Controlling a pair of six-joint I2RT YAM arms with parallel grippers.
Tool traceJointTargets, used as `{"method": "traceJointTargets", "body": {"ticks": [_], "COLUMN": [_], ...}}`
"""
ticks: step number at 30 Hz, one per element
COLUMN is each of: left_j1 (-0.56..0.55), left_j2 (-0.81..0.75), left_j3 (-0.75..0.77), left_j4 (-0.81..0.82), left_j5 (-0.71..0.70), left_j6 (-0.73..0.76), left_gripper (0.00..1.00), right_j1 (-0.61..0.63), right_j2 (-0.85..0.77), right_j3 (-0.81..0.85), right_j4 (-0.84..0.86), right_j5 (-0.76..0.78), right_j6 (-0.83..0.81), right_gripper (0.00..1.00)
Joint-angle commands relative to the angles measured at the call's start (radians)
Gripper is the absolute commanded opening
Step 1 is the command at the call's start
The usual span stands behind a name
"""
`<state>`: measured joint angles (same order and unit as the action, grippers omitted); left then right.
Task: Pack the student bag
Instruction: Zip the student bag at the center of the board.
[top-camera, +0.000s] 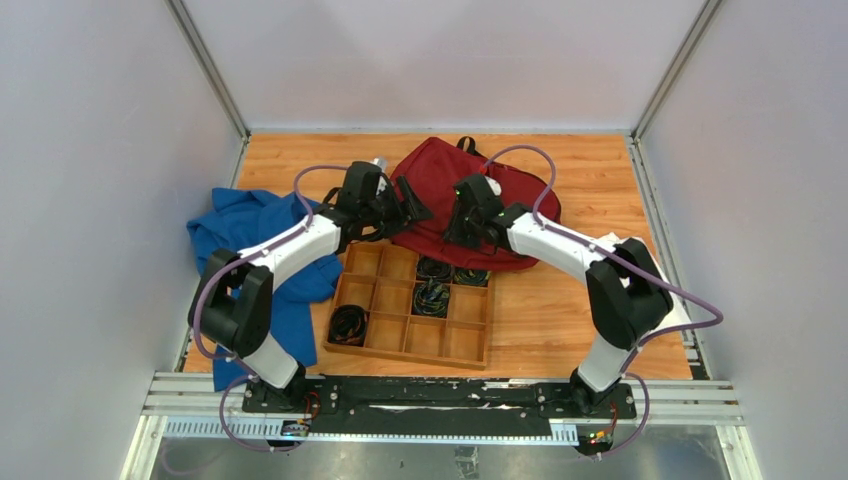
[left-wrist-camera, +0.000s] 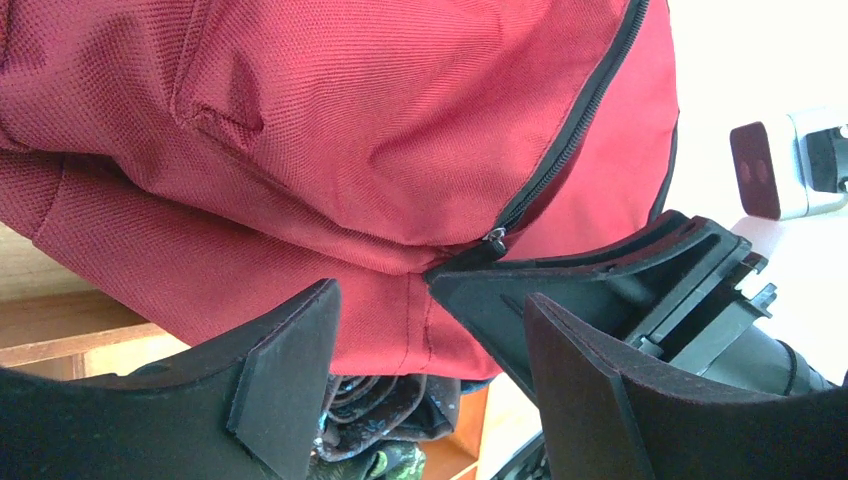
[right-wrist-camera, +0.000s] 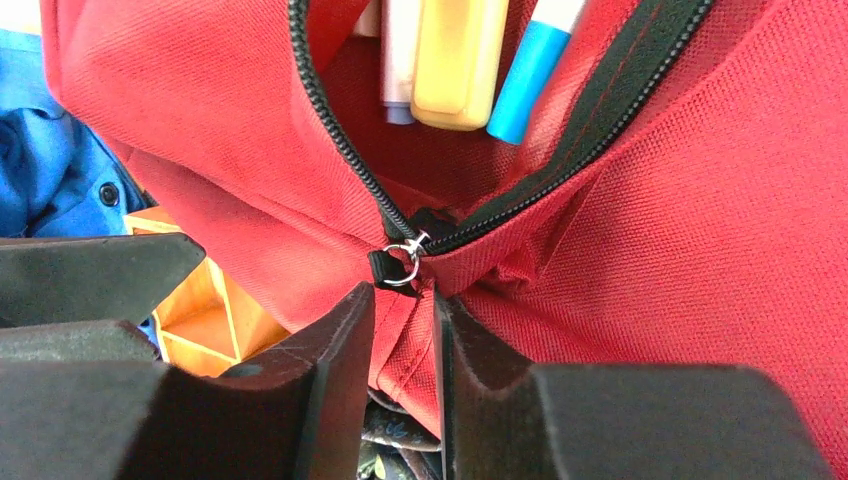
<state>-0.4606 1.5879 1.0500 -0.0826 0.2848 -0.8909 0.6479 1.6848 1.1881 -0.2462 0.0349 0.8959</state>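
The dark red student bag (top-camera: 440, 172) lies at the back of the table, its near edge lifted over a wooden tray. Its black zipper (right-wrist-camera: 340, 140) is partly open, showing a yellow marker (right-wrist-camera: 458, 60) and a blue-tipped pen (right-wrist-camera: 530, 80) inside. My right gripper (right-wrist-camera: 405, 350) sits just below the zipper slider (right-wrist-camera: 405, 255), jaws slightly apart with a fold of the bag's seam between them. My left gripper (left-wrist-camera: 430, 380) stands wide open at the bag's lower edge (left-wrist-camera: 330, 130), holding nothing. Both grippers (top-camera: 410, 210) (top-camera: 462, 235) meet at the bag's front.
A compartmented wooden tray (top-camera: 400, 357) lies in front of the bag with rolled dark patterned cloths (top-camera: 348, 322) (left-wrist-camera: 390, 410) in some cells. A blue garment (top-camera: 235, 230) is heaped at the left under my left arm. White paper lies at the right edge.
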Motion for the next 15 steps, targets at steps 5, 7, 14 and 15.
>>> {"method": "traceJointTargets", "body": {"ticks": [5,7,14,15], "left_j1": [-0.004,-0.004,-0.014,-0.017], "left_j2": [0.023,0.025,0.046,0.052], "left_j3": [0.002,0.000,-0.005,-0.001], "left_j4": [0.031,0.038,0.076,0.076], "left_j5": [0.012,0.016,0.025,0.024], "left_j6": [-0.004,-0.010,-0.050,-0.051], "left_gripper": [0.73,0.73,0.73,0.73], "right_j1": [-0.008,-0.008,-0.012,-0.013], "right_j2": [0.024,0.005,-0.078,-0.085], "right_j3": [0.042,0.039,0.027,0.026], "right_j4": [-0.016,-0.021,-0.028,-0.025], "right_j5": [0.050,0.048,0.039,0.038], "right_j6": [-0.007,-0.011,-0.032,-0.032], "right_gripper": [0.03,0.00,0.00,0.00]}}
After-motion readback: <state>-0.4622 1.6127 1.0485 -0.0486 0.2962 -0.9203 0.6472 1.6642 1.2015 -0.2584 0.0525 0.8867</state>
